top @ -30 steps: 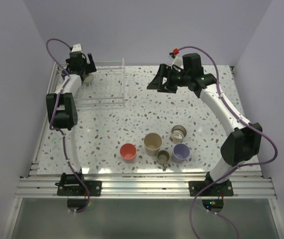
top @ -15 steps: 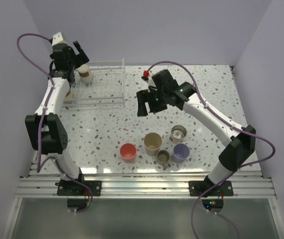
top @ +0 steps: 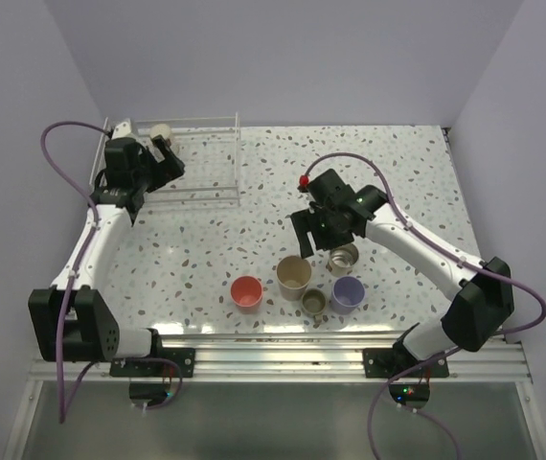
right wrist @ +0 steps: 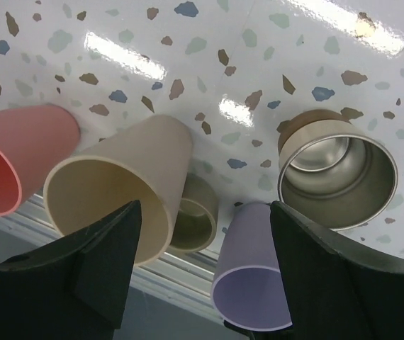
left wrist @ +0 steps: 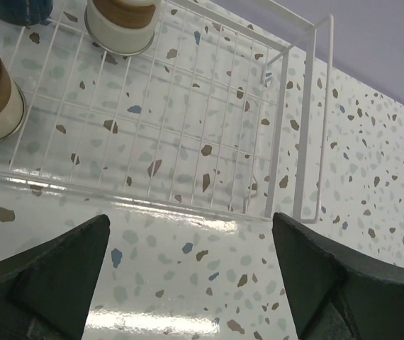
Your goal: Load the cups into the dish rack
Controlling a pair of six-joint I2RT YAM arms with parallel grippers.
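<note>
left fingers (left wrist: pixel 46 276) spread — near dish rack (left wrist: pixel 188 113) | right fingers (right wrist: pixel 106 248) spread — above cups (right wrist: pixel 117 188)

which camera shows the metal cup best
The right wrist view: the metal cup is large there, upright, its shiny inside plainly visible. The top external view shows it only small. The left wrist view misses it, showing the dish rack instead.

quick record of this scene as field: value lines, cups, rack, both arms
on table: red cup, beige cup, olive cup, lavender cup, metal cup, clustered near front
dish rack: far left, holds dark blue cup and two brown-banded cups
left fingers: open, empty, by rack
right fingers: open, empty, above table cluster
</note>
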